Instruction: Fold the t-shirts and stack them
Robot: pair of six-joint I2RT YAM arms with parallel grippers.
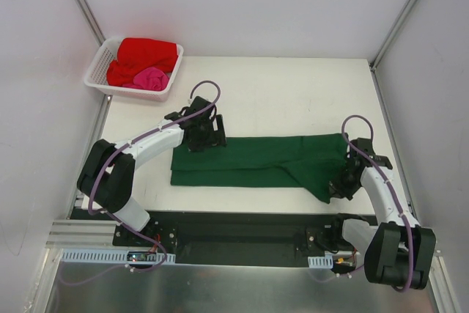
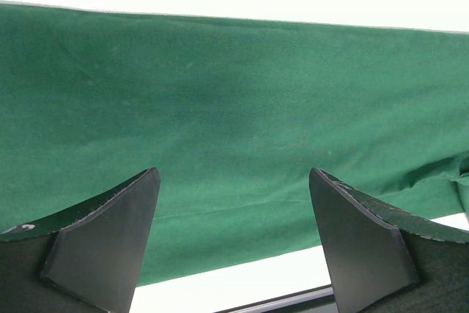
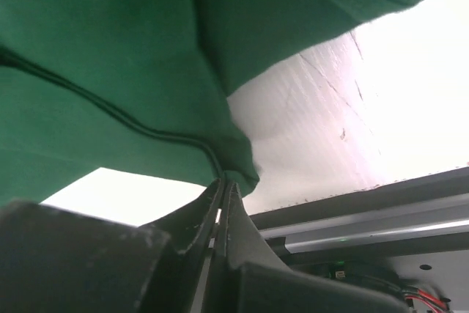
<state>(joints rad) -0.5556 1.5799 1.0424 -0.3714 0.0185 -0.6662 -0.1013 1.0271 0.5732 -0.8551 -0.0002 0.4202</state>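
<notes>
- From the top camera: the dark green t-shirt [image 1: 256, 163] lies flat on the tabletop [image 1: 293, 93] as a long band. It runs from left to right, closer to the near edge than to the far one. Its right end is bunched, with a flap sagging toward the near right corner.
- The left tool [image 1: 205, 133] stands over the shirt's far left corner. I cannot tell from here whether it touches the cloth.
- The right tool [image 1: 341, 187] is at the shirt's near right end, just by the drooping flap.
- A white lattice basket [image 1: 95, 71] sits at the tabletop's far left corner. It holds a red t-shirt [image 1: 146, 55] with a pink t-shirt [image 1: 150, 78] lying against its near side. Both are crumpled and well apart from the green one.
- From the left wrist camera: the left tool [image 2: 233, 181] is released, with its two dark fingers [image 2: 110, 240] spread wide and nothing between them. The green t-shirt [image 2: 220, 93] fills nearly the whole view as smooth cloth. White tabletop [image 2: 242, 276] shows in a strip along one of its edges, with another pale strip past the opposite edge.
- From the right wrist camera: the right tool [image 3: 223, 188] is clenched, and its fingers [image 3: 249, 269] are pressed together on a pinched fold of the green t-shirt [image 3: 110, 49]. The cloth rises from the pinch in folds, with a stitched hem showing at the top. Beyond it lie the white tabletop [image 3: 308, 122] and a metal rail [image 3: 366, 229] along its edge.
</notes>
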